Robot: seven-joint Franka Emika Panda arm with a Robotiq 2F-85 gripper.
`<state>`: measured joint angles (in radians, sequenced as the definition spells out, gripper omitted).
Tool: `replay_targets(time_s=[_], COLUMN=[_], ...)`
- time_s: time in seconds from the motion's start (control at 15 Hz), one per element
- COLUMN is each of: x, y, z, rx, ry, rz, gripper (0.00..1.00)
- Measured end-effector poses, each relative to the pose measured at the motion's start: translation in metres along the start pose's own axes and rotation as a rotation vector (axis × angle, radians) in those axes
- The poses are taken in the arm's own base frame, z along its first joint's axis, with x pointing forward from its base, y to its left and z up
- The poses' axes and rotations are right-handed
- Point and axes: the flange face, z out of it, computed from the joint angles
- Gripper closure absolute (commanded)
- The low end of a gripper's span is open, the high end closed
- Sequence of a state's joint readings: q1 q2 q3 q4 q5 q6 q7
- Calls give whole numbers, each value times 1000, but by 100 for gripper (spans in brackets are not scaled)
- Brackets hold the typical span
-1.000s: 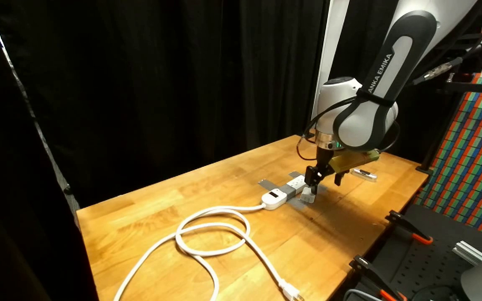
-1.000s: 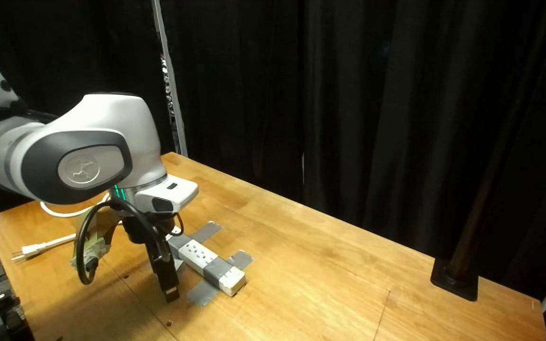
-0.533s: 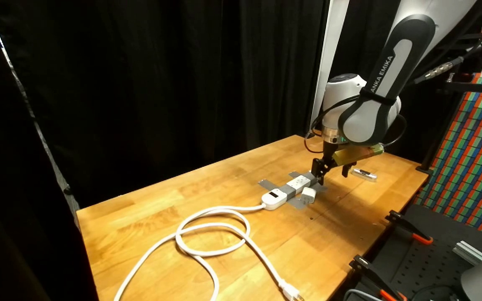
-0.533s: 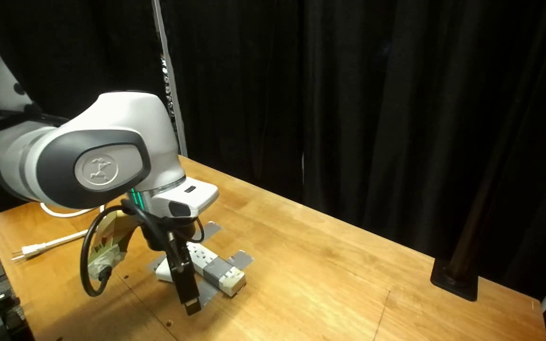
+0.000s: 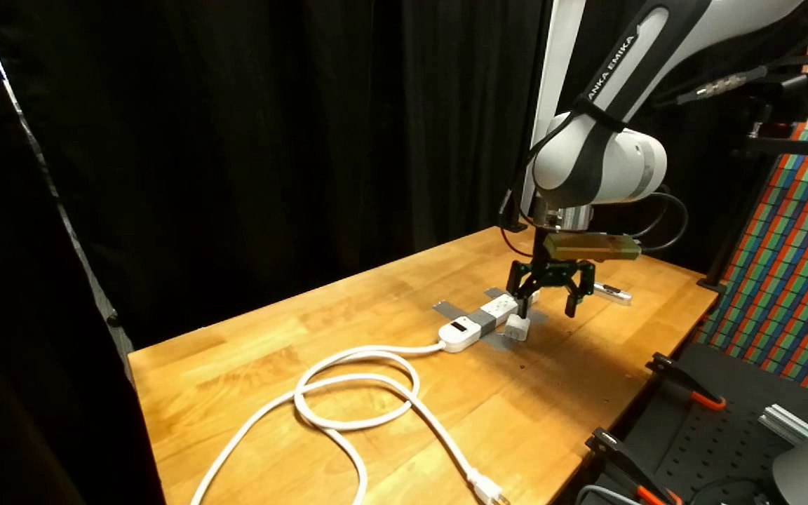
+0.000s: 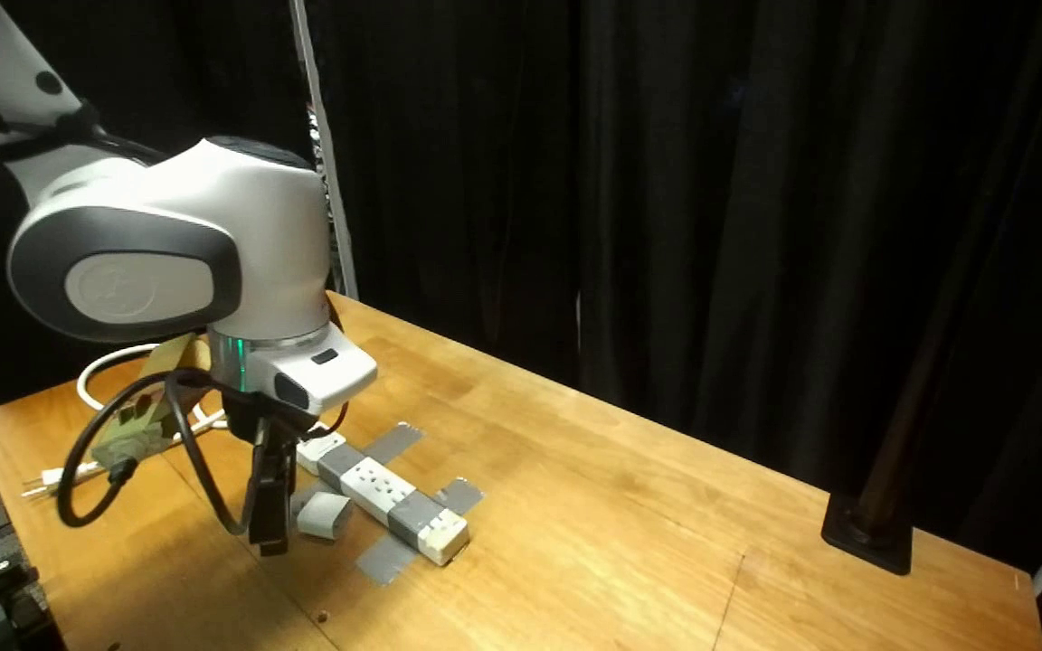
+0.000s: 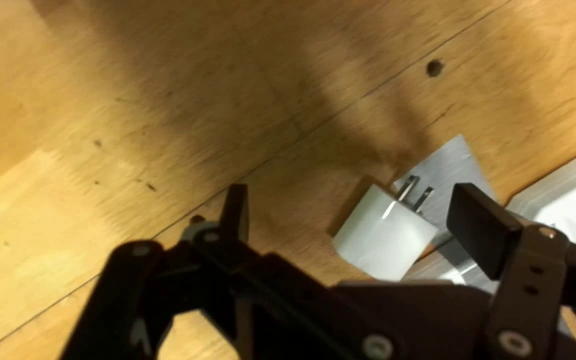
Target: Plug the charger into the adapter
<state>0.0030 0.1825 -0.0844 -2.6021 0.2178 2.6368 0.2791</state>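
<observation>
White lettering (image 5: 611, 66) on the robot arm (image 5: 632, 168) is legible as "ANKA EMIKA". The tool (image 7: 353, 215) stands with its jaws spread wide apart. The two-prong charger (image 7: 385, 240) rests on the table (image 6: 620, 506), just beside the power strip (image 6: 381, 484), its prongs (image 7: 422, 199) over grey tape (image 7: 450, 160). In the wrist view, the charger appears between the fingertips (image 7: 473, 225), nearer the right-hand one. In an exterior view, one finger (image 5: 523, 307) meets the charger's upper edge visually; contact cannot be determined.
</observation>
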Motion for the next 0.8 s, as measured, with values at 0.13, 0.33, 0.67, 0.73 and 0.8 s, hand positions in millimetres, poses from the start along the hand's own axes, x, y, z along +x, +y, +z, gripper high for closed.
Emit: replay_targets(time_s=[0.13, 0.33, 0.67, 0.73, 0.8], x=[-1, 0, 0, -1, -1], y=[-3, -1, 0, 0, -1], z=[1, 11, 41, 46, 49], rx=[34, 29, -12, -18, -22], ry=[-12, 4, 18, 15, 12], rz=[42, 74, 130, 136, 140], gripper=[0, 0, 0, 0, 0])
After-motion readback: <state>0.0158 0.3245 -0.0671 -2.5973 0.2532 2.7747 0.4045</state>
